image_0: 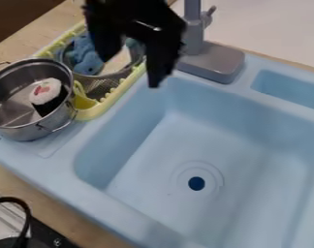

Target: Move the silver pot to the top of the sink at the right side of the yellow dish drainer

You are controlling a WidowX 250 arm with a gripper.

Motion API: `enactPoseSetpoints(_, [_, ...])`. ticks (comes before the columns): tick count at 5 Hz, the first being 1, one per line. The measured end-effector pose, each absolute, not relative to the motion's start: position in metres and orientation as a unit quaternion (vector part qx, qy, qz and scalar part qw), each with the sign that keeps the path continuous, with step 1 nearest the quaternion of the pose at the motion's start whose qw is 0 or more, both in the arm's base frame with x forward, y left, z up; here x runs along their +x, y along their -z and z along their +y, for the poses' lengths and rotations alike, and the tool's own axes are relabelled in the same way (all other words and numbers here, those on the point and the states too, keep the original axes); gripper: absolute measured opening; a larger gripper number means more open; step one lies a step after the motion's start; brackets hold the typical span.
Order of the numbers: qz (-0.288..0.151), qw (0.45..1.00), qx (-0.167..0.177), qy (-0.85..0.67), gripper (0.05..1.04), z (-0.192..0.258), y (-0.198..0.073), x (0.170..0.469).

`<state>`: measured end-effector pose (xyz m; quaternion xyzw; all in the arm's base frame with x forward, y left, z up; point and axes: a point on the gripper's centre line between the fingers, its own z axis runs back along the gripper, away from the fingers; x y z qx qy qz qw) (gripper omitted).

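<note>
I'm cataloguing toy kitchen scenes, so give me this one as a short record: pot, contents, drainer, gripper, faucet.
silver pot: on the blue sink's left corner, by the drainer
pot contents: white-and-black sushi-like piece
yellow drainer: holds a blue item
gripper: over the drainer, jaws apart, nothing held
gray faucet: behind the basin

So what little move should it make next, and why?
Probably a shift of the open fingers sideways to above the rim of the silver pot: they hang around the yellow drainer, holding nothing, while the pot sits to the drainer's left in this view and is wanted on its right.
</note>
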<state>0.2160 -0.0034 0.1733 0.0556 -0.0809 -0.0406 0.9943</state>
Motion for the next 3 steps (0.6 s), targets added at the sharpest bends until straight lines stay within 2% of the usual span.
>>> enactPoseSetpoints(3, [-0.052, 0.992, 0.050, 0.099, 0.999, -0.039, -0.144, 0.208])
